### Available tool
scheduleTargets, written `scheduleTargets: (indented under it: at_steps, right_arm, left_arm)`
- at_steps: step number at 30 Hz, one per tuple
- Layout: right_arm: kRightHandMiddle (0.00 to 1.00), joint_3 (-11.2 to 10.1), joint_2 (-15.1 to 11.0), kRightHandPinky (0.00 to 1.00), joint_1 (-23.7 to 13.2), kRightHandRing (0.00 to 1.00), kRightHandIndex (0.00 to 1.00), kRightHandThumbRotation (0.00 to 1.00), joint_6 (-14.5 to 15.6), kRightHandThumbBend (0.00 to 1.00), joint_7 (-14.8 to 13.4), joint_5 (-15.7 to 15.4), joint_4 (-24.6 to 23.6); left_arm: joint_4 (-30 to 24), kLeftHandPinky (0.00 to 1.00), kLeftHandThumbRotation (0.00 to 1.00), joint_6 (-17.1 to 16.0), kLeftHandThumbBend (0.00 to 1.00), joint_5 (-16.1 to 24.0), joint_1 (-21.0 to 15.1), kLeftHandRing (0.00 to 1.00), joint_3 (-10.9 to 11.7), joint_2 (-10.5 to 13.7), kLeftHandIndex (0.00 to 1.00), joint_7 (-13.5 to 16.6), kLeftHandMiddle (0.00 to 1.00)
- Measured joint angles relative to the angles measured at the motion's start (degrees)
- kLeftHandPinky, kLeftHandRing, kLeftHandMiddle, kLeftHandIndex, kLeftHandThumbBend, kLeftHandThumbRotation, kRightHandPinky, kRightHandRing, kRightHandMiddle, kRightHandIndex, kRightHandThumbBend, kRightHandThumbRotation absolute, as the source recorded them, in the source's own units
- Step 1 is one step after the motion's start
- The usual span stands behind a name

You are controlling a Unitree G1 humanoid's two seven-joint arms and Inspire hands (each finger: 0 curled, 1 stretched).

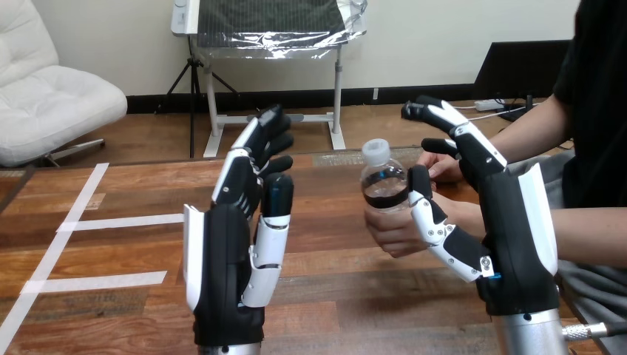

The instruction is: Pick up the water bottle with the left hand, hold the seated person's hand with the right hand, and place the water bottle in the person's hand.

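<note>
Clear white-capped water bottle (pixel 383 180), black-banded, upright in the person's hand (pixel 393 233).

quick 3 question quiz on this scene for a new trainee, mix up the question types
1. True or false: the left robot hand is open and empty.
2. Fill in: the water bottle, beside the thumb of the right robot hand, has its cap ____ (on/off).
3. What grips the bottle?
A) the left robot hand
B) the right robot hand
C) the person's hand

Key: 1 true; 2 on; 3 C
</note>
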Motion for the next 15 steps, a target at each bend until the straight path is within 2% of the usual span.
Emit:
scheduleTargets:
  at_steps: [15]
  right_arm:
    - [0.84,0.1,0.1,0.75,0.1,0.83,0.74,0.0,-0.3,0.09,0.0,0.0,0.9]
  left_arm:
    - [-0.1,0.72,0.92,-0.7,0.41,1.7,1.2,0.8,0.1,2.1,0.84,3.1,0.84]
